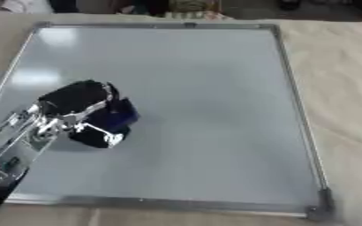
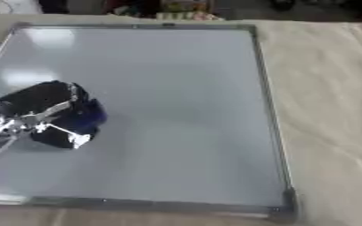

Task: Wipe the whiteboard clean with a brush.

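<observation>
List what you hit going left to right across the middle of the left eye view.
Left hand curled round the blue brush → bare whiteboard → its right frame edge → beige table cover.

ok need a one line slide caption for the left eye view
Robot's left hand, fingers curled round a dark blue brush, over the left side of a blank-looking whiteboard on a beige cloth.

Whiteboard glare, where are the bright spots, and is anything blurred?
Left eye view: pale glare patches on the whiteboard near its far left corner and left edge; the left robot hand on the blue brush looks smeared. Right eye view: the same glare at upper left, and the whole picture is soft.
</observation>
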You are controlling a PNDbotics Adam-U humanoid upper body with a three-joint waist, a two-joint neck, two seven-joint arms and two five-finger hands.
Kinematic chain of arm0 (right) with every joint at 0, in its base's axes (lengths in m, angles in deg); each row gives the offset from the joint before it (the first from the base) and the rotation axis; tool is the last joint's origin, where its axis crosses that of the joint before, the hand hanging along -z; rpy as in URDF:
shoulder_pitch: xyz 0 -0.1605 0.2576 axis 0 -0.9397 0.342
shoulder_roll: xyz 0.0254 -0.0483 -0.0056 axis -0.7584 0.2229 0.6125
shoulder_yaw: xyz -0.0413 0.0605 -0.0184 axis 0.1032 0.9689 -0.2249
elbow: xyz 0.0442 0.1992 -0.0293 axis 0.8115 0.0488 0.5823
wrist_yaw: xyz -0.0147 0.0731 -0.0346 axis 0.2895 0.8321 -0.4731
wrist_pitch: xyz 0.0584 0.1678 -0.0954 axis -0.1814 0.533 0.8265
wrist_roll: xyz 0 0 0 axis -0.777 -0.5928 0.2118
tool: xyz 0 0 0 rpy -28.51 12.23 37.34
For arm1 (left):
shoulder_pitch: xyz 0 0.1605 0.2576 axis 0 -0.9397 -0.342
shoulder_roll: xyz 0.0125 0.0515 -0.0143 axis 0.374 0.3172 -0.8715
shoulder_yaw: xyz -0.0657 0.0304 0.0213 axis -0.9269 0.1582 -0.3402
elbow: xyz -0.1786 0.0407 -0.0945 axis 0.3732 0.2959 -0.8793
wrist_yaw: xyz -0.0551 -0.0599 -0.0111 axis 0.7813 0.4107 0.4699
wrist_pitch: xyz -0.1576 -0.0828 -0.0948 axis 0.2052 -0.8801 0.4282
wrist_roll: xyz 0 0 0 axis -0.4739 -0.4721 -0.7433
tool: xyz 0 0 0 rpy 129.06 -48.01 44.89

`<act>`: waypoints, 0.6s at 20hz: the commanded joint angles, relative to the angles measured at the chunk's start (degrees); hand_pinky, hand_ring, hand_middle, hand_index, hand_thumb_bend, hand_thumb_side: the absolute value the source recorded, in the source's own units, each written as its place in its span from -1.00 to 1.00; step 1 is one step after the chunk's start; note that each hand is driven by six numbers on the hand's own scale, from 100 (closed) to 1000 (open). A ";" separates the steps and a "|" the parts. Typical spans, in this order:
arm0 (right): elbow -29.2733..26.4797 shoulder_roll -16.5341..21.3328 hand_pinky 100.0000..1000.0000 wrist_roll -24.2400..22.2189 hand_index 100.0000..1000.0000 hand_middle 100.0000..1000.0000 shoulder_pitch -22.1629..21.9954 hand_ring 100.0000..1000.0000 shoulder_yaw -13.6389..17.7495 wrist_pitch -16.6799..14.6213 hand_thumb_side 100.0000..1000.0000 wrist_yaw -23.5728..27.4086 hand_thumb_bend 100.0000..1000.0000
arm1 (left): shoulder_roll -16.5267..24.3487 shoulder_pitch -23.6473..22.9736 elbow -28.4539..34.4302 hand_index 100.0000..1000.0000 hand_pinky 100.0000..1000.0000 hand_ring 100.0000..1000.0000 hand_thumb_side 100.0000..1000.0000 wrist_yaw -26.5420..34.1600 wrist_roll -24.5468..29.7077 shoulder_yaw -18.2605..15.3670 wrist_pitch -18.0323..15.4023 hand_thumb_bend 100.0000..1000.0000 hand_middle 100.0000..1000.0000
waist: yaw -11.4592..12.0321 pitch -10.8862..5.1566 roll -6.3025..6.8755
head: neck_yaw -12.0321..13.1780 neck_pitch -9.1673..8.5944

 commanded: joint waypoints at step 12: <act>-0.79 2.36 0.69 0.18 0.65 0.35 0.93 0.70 0.63 -0.34 1.00 -0.63 -1.00 | 4.00 8.59 -17.61 -1.00 -0.08 -0.04 -0.50 -2.20 -3.70 -12.96 3.92 -0.84 -0.49 | -0.72 1.01 -0.13 | 3.11 -3.96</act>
